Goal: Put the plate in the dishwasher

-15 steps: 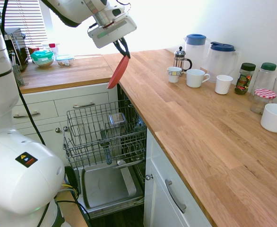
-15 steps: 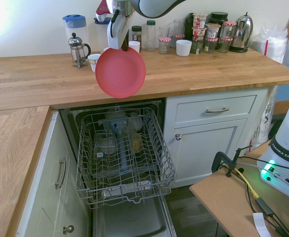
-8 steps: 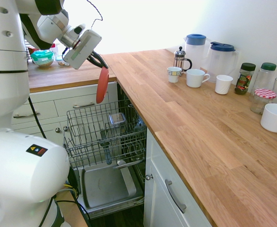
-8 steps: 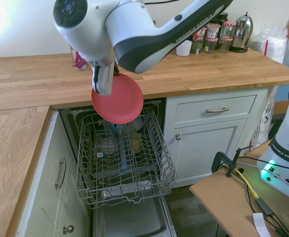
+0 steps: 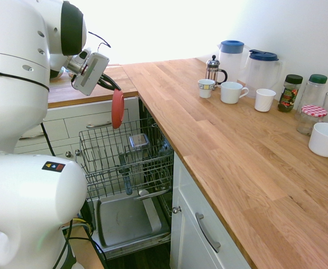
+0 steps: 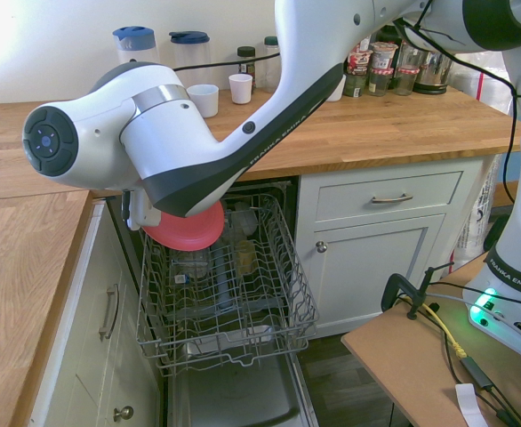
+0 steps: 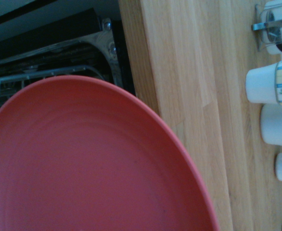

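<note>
The red-pink plate (image 5: 117, 109) hangs on edge from my gripper (image 5: 109, 85), which is shut on its rim. It is just above the far left corner of the pulled-out grey wire rack (image 5: 125, 157) of the open dishwasher. From the other side the plate (image 6: 185, 233) peeks out below my arm, over the rack's (image 6: 229, 294) back left part. The wrist view is mostly filled by the plate (image 7: 93, 163), with the rack's wires and the wooden worktop (image 7: 189, 96) beyond it. The dishwasher's steel-grey door panel (image 5: 125, 218) lies open below the rack.
Glasses and a clear plastic tub stand in the rack. Cups (image 5: 231, 92), a French press (image 5: 212, 68) and jugs (image 5: 262, 67) sit on the worktop at the back, a white bowl (image 5: 325, 139) at the right. White drawers (image 5: 99, 124) flank the dishwasher.
The arm has swung away from the worktop and lowered, carrying the plate down to just above the rack's far left corner. The grip has not changed.
</note>
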`<state>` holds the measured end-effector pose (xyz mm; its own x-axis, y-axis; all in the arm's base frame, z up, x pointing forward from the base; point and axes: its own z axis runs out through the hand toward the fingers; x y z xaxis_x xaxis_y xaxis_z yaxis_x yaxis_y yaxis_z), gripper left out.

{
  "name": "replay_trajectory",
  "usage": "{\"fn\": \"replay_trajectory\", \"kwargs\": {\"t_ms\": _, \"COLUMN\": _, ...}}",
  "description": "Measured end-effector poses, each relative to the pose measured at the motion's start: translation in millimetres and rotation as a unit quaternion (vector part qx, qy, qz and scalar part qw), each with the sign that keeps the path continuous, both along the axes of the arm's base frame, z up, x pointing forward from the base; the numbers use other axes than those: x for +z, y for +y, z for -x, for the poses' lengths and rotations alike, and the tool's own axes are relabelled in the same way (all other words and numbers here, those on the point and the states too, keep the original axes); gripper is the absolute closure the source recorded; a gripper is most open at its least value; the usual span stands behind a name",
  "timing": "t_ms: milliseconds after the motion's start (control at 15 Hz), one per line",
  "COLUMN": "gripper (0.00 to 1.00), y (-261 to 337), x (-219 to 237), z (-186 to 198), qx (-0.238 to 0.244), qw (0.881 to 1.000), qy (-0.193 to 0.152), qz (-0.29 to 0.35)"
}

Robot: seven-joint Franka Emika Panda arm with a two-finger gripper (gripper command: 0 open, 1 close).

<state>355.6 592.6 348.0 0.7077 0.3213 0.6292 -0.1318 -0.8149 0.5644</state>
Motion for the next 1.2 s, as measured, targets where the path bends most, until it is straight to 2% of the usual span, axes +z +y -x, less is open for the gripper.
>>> {"fn": "replay_trajectory", "kwargs": {"t_ms": 333, "gripper": 1.0, "y": 23.5, "x": -35.7, "z": 36.8, "qx": 0.046, "qw": 0.998, "qy": -0.019, "qz": 0.038}}
{"fn": "replay_trajectory", "kwargs": {"t_ms": 600, "gripper": 1.0, "y": 31.6, "x": -81.9, "z": 62.1, "qx": 0.07, "qw": 0.994, "qy": -0.026, "qz": 0.083}}
{"fn": "replay_trajectory", "kwargs": {"t_ms": 867, "gripper": 1.0, "y": 28.4, "x": -114.0, "z": 66.6, "qx": 0.071, "qw": 0.99, "qy": -0.038, "qz": 0.113}}
{"fn": "replay_trajectory", "kwargs": {"t_ms": 1200, "gripper": 1.0, "y": 27.9, "x": -146.3, "z": 55.9, "qx": 0.078, "qw": 0.99, "qy": -0.046, "qz": 0.109}}
